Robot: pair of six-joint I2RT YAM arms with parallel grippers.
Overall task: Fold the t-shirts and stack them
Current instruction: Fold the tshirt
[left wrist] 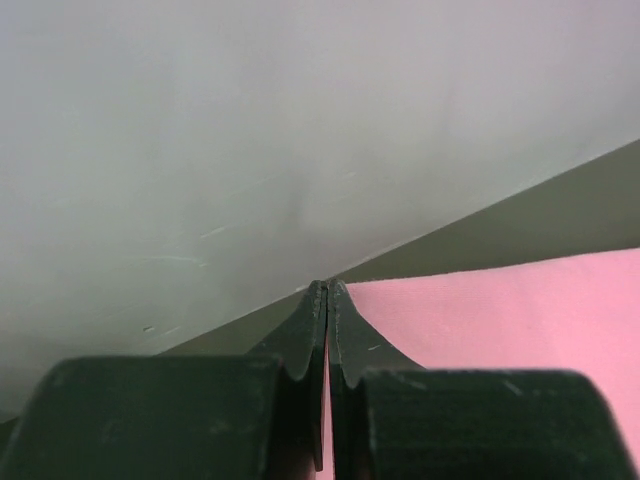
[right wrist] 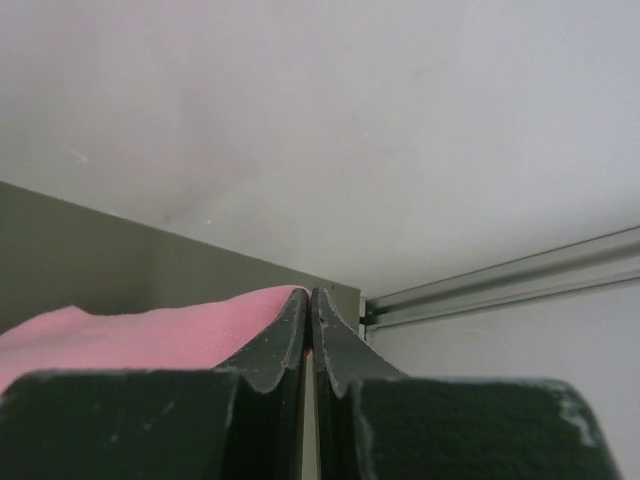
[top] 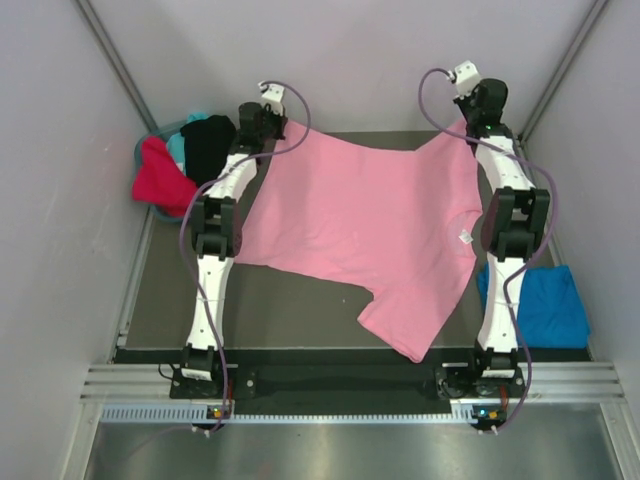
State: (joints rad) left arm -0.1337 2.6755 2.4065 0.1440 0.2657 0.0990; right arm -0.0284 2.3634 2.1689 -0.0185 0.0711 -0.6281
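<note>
Stretching between the two arms, the light pink short-sleeved cotton t-shirt (top: 370, 220) lies spread over the middle of the dark grey table mat (top: 300, 300), with its far edge lifted at both ends. The left gripper (top: 264, 124) sits at the shirt's far left corner, close to the white back wall (top: 360, 60). In the left wrist view its two black fingers (left wrist: 300, 340) are pressed together – the left gripper (left wrist: 328, 286) has pink cloth (left wrist: 500, 320) pinched between them. The right gripper (top: 470, 125) sits at the far right corner. The right wrist view shows the right gripper (right wrist: 312, 292) clamped the same way on the pink fabric (right wrist: 150, 335), with an aluminium rail (right wrist: 520, 275) running along the wall beyond it.

From the held edge the shirt slopes down onto the mat, and its near part trails toward the right arm's base, ending in a rounded flap. A small white tag (top: 465, 237) shows on the cloth near the right arm.

A bright blue cotton t-shirt (top: 545, 305) lies flat at the right edge of the table, just outside the right arm. At the far left corner a blue-grey bin (top: 140, 155) holds a red cotton t-shirt (top: 160, 180), a teal t-shirt (top: 177, 148) and a black t-shirt (top: 208, 145) – all three bunched together.
</note>
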